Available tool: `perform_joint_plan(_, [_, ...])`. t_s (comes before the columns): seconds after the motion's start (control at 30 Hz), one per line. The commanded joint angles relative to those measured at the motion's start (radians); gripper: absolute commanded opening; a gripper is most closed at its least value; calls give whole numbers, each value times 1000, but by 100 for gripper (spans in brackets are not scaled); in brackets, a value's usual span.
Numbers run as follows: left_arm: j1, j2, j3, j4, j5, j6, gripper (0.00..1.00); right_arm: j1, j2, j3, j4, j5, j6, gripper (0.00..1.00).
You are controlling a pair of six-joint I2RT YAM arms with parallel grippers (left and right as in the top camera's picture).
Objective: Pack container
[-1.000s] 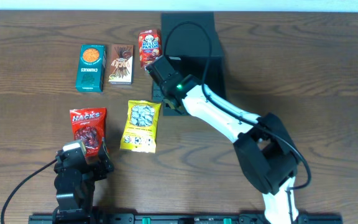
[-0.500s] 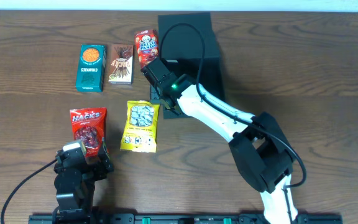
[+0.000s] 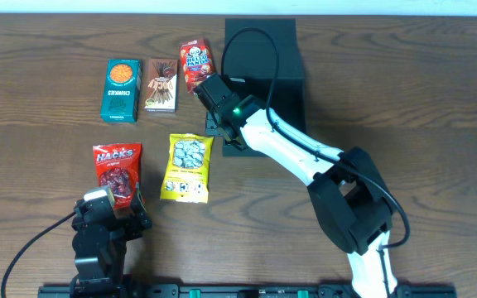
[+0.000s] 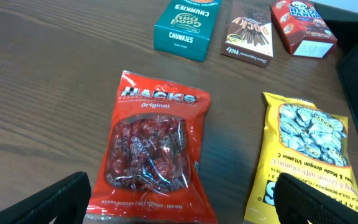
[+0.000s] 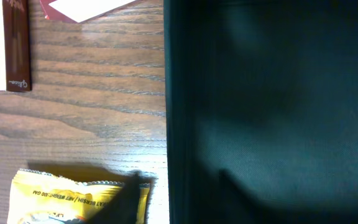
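1. Container [image 3: 265, 51]: a dark charcoal-teal square box with a matte, unprinted surface, much bigger than any snack pack. It sits on the wooden table [image 3: 404, 99] at the far edge, about midway across.
2. From the right wrist view the container [image 5: 272, 106] fills most of the frame as one flat dark teal expanse with a straight left edge against the wood. I cannot tell from either view whether the lid flap is up or down.
3. Nothing can be made out inside the container, because its surface reads as uniform dark.
4. The right gripper [image 3: 219, 98] hangs over the container's left edge, with its white arm crossing the box's near part. Its fingers are blurred, but the claw is partly open.
5. A small red carton [image 3: 195, 64] lies just beside the container's far-left corner.
6. Further out from that same side lie a brown stick-biscuit carton [image 3: 161, 85] and then a teal carton with an orange circle [image 3: 121, 89].
7. A yellow bag [image 3: 189, 167] lies just beside the container's near-left corner.
8. A red Hacks bag [image 3: 118, 172] lies beyond the yellow bag, well apart from the container.
9. The left gripper [image 4: 188, 208] is spread wide and holds nothing, well away from the container, with its dark fingertips [image 4: 64, 196] flanking the near end of the Hacks bag.
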Motion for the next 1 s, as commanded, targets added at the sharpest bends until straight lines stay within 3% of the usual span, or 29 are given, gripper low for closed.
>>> perform_joint_plan(0.0, [6,-6,-11,1,-10,-1,95,-8,5,20,-4,-5,-28,63])
perform_joint_plan(0.07, [6,-6,-11,1,-10,-1,95,-8,3,39,-19,-10,-62,86])
perform_joint_plan(0.13, [6,-6,-11,2,-10,-1,95,-9,3,85,-56,10,-101,99])
perform_joint_plan(0.43, [6,-6,-11,1,-10,-1,95,-43,3,517,-254,64,-387,99])
perform_joint_plan(0.73, [6,-6,-11,1,-10,-1,95,-67,34,585,-45,24,-648,99])
perform_joint_plan(0.97, [6,-6,-11,2,-10,-1,95,-76,190,585,132,-44,-671,99])
